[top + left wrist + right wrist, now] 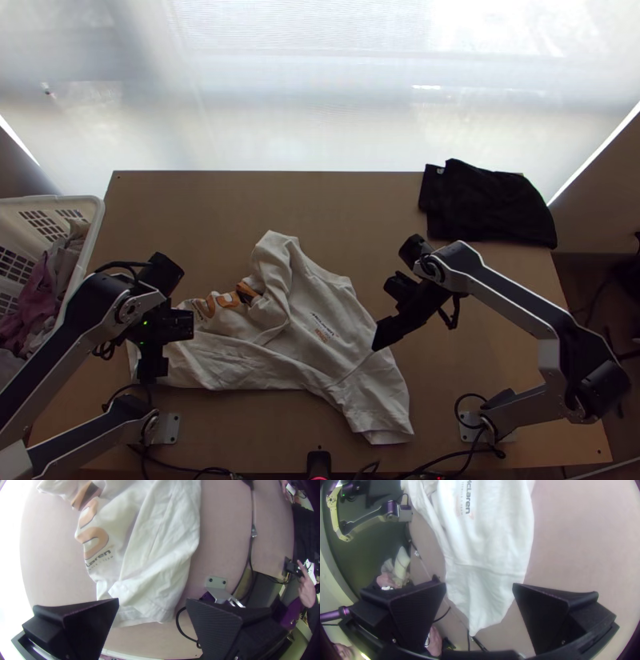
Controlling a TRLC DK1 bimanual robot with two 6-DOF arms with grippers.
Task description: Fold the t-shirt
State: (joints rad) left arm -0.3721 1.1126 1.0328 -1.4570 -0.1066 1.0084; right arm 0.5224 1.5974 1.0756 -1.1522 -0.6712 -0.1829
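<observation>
White orange-print cloth t-shirt [308, 352] kinda rumpled on pale wooden table [192, 208]; left black gripper [152, 370], right black gripper [381, 340] both spread wide.

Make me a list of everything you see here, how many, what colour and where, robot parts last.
T-shirt: one, white with orange and dark print, on the table, unevenly spread, partly folded over
Table: one, light wood, under the shirt
Black cloth: apparently one, black, far right corner
Basket: one, white, beyond the left edge
Clothes: several, pink and greyish, in the basket
Cables: several, black, near edge
Left arm, right arm: two, silver-grey and black, either side
Left claw, right claw: two, black, open, around the shirt's ends
</observation>
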